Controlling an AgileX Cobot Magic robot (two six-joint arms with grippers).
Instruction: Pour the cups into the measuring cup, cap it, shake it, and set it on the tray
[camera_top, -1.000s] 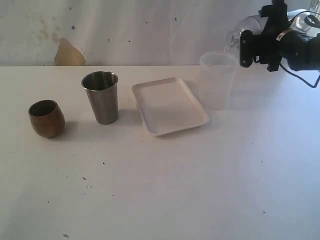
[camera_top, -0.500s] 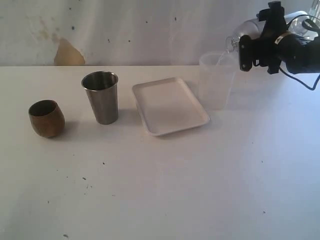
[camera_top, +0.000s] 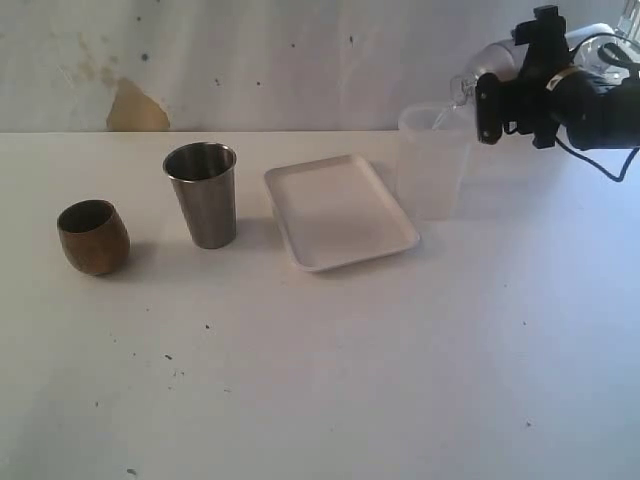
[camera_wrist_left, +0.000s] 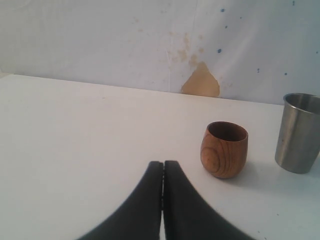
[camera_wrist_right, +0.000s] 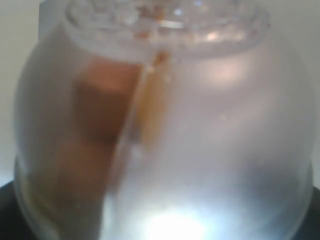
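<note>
The brown wooden cup (camera_top: 93, 236) (camera_wrist_left: 224, 149) and the steel tumbler (camera_top: 203, 194) (camera_wrist_left: 298, 132) stand upright at the left. My left gripper (camera_wrist_left: 163, 165) is shut and empty, well above the table short of the wooden cup. The white tray (camera_top: 338, 210) lies in the middle. Right of it stands the measuring cup (camera_top: 432, 160), translucent from here, its marks not legible. My right gripper (camera_top: 512, 100) is shut on the clear bottle (camera_top: 465, 85) (camera_wrist_right: 165, 125), held tilted at the cup's right rim with its neck toward the cup. The bottle fills the right wrist view.
A brown stain (camera_top: 135, 108) marks the back wall behind the table edge. Bare white tabletop (camera_top: 330, 380) spreads in front of all the objects. The right arm's cables (camera_top: 610, 150) hang at the far right.
My right gripper has barely moved with the bottle, its neck still at the measuring cup's rim. Nothing else has moved.
</note>
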